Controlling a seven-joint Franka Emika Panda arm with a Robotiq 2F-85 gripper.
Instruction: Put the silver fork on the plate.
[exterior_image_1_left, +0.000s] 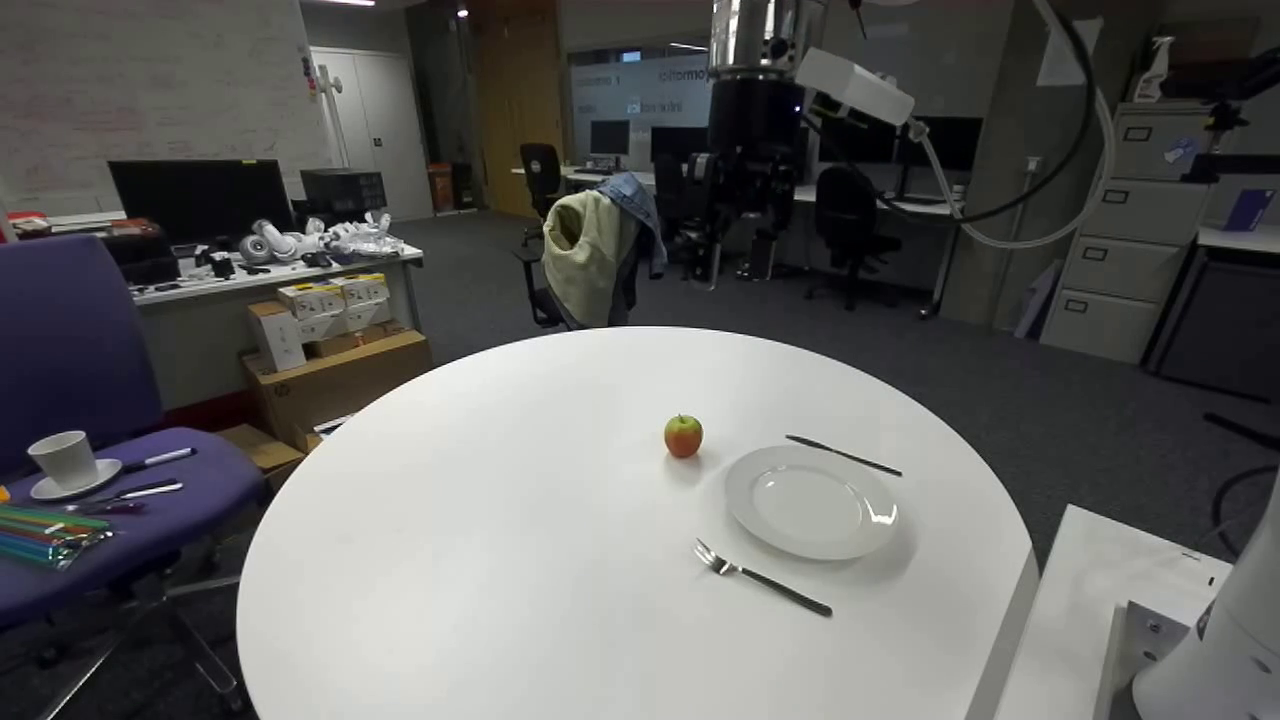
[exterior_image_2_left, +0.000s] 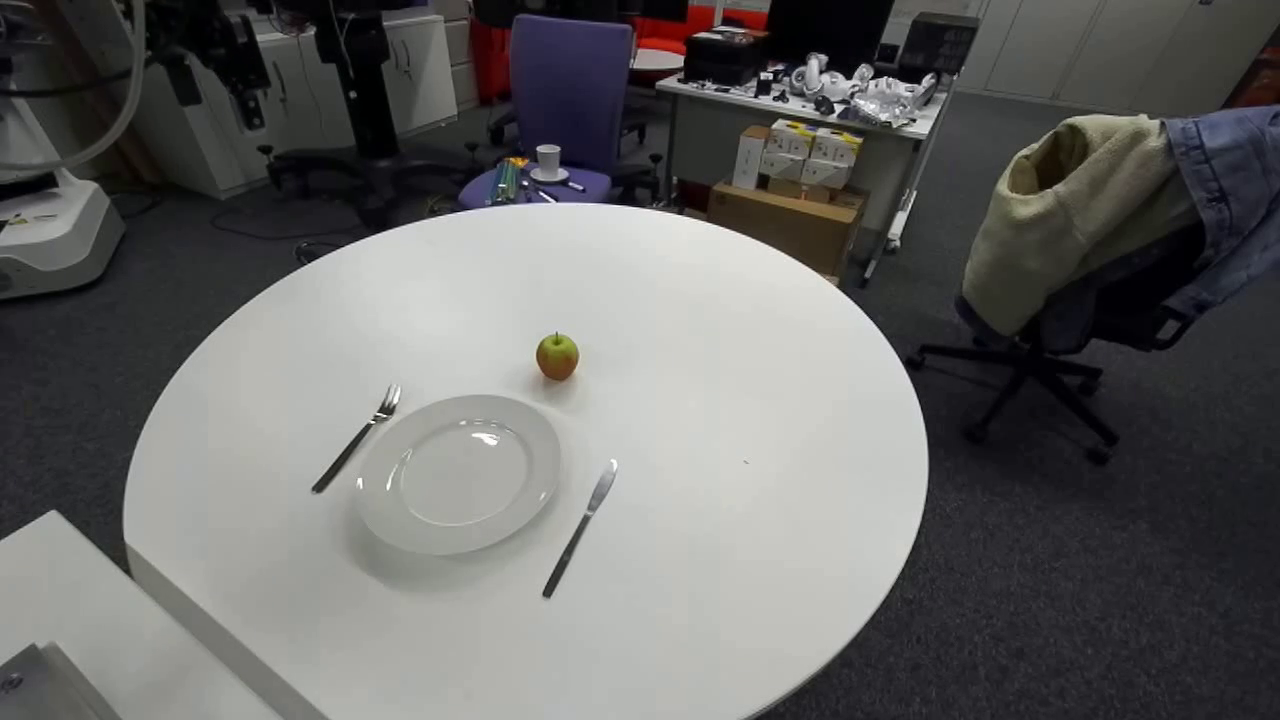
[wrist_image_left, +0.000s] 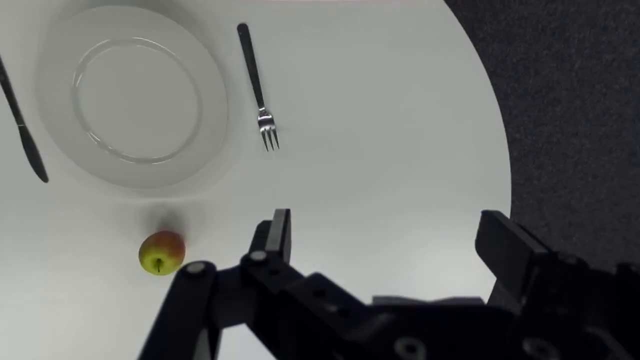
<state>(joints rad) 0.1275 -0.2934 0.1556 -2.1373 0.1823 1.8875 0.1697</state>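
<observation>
My black two-fingered gripper (wrist_image_left: 385, 227) is spread wide, empty. The slim dark-handled silver fork (wrist_image_left: 256, 85) lies on the round white table (exterior_image_1_left: 450, 520), between its curved edge and the flat white plate (wrist_image_left: 135, 100), opposite the dark-handled metal knife (exterior_image_2_left: 584, 524), presumably as a place setting. In an exterior view my fingers (exterior_image_1_left: 762, 258) hang well above the table, a gap the wrist view hides.

At the top of an exterior view, a silver cylinder (exterior_image_1_left: 765, 35) meets a black housing (exterior_image_1_left: 757, 115) beside a white box (exterior_image_1_left: 855, 85), black cable (exterior_image_1_left: 1087, 95) and pale hose (exterior_image_1_left: 1015, 245); lower right is a rounded white base (exterior_image_1_left: 1215, 645). Across the wrist view's bottom, the black gripper (wrist_image_left: 387, 225) shows angular linkages (wrist_image_left: 320, 294), pale round pin heads (wrist_image_left: 195, 267) and grey-edged fingers (wrist_image_left: 276, 232).
</observation>
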